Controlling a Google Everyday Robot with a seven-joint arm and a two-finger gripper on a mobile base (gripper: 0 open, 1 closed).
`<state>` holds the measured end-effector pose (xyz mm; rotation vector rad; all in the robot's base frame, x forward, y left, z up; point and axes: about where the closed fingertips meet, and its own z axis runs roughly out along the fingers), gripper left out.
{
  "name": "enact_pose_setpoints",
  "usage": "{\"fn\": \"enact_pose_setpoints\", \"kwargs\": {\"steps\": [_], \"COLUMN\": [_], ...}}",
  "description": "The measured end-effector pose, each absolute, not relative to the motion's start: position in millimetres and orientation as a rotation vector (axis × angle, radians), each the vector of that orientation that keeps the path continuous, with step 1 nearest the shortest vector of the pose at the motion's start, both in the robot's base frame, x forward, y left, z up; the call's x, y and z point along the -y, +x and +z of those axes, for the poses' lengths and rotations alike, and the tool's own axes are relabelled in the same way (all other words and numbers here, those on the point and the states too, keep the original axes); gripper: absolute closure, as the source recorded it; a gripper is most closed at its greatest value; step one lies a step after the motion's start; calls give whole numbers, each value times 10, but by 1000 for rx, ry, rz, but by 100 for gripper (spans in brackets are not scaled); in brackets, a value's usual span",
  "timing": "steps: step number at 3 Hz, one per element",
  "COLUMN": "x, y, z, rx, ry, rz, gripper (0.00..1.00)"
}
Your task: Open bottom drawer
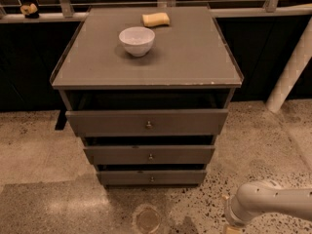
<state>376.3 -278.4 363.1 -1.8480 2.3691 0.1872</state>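
I am looking at the bottom drawer [151,178], the lowest of three fronts on the desk [185,57]. My hand [230,228] is hanging low, right of the drawer and apart from it. It is mostly cut off by the bottom edge, but it is open and empty.

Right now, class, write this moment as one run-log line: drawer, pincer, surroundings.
bottom drawer: untouched | pincer: bottom right of view, near floor, apart from cabinet | on top: bowl, sponge
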Motion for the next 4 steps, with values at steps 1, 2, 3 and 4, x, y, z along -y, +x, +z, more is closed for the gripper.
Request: {"fn": "enact_pose_setpoints", "kwargs": {"steps": [1,2,3,4], "x": [2662,2492,2350,2334], "y": [3978,4218,4460,4498], "z": [3410,3487,3682,3696], "rx": [-2293,-2181,-2049,-2028], "ry": [-1917,-1978,-1995,-1995], "rz": [165,79,-18,-31], "gripper": [0,0,0,0]}}
